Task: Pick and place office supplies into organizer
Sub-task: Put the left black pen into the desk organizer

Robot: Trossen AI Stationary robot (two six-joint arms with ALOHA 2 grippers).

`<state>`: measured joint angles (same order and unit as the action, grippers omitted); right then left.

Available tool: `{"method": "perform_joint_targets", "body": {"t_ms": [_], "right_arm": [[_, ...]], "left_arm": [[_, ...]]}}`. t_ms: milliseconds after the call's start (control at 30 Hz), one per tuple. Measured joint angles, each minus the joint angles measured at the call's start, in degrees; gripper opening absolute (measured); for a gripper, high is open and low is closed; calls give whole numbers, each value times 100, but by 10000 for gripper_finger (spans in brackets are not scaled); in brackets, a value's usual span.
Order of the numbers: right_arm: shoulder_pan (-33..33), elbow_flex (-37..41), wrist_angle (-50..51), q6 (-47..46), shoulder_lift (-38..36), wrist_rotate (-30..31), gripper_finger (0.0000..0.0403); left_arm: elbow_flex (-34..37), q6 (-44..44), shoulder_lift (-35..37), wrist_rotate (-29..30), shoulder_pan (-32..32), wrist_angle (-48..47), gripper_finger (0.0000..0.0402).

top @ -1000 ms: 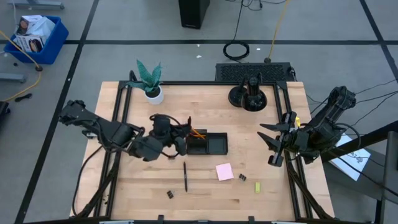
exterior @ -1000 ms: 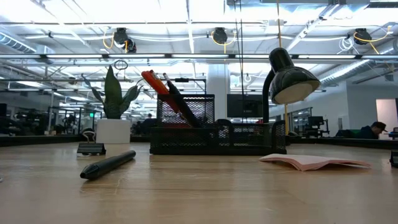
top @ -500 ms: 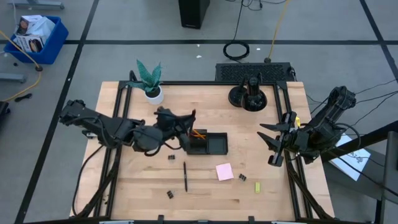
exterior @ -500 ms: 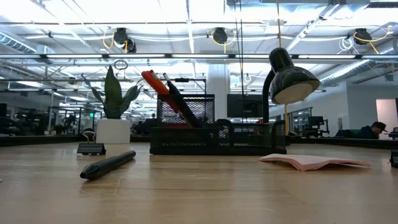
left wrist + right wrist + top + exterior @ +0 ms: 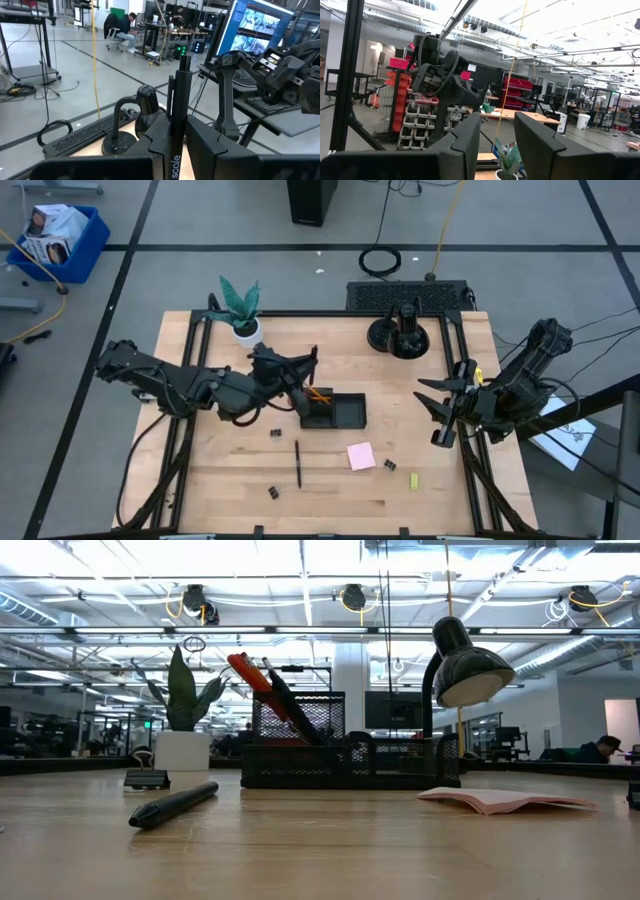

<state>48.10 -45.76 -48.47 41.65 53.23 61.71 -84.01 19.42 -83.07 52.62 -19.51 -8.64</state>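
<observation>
My left gripper (image 5: 297,368) hovers just left of the organizer (image 5: 335,412) and is shut on a black pen (image 5: 178,95). The organizer, a low black mesh tray (image 5: 350,755), holds an orange pencil (image 5: 318,394), and a black pen leans out of it. On the table lie another black pen (image 5: 298,462), a pink sticky-note pad (image 5: 361,456), binder clips (image 5: 274,434) and a yellow-green piece (image 5: 414,480). My right gripper (image 5: 438,411) waits open near the right edge, holding nothing. My left gripper pinches the black pen's barrel (image 5: 176,150) between its two fingers (image 5: 156,137). The pen stands across the fingertips and sticks out well past them. The fingers point about level toward the table's right side. The pen is lifted clear of the table.
A potted plant (image 5: 241,310) stands at the far left. A black desk lamp on a round base (image 5: 398,333) stands at the far right of the table, its head (image 5: 468,668) above the organizer in the low view. Bare wood lies along the near edge.
My left gripper has risen and moved toward the table's far edge and a little right, rolling about its own axis with the pen still held. A binder clip that the arm covered now shows on the table.
</observation>
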Motion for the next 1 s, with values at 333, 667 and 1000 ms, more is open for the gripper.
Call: {"method": "perform_joint_targets", "body": {"t_ms": [333, 667, 1000], "right_arm": [[0, 0, 2, 0, 0, 2, 116], [0, 0, 2, -4, 0, 2, 116], [0, 0, 2, -22, 0, 2, 116]], "left_arm": [[0, -232, 0, -151, 0, 447, 51], [0, -322, -20, -131, 123, 338, 51], [0, -415, -20, -99, 163, 229, 51]]}}
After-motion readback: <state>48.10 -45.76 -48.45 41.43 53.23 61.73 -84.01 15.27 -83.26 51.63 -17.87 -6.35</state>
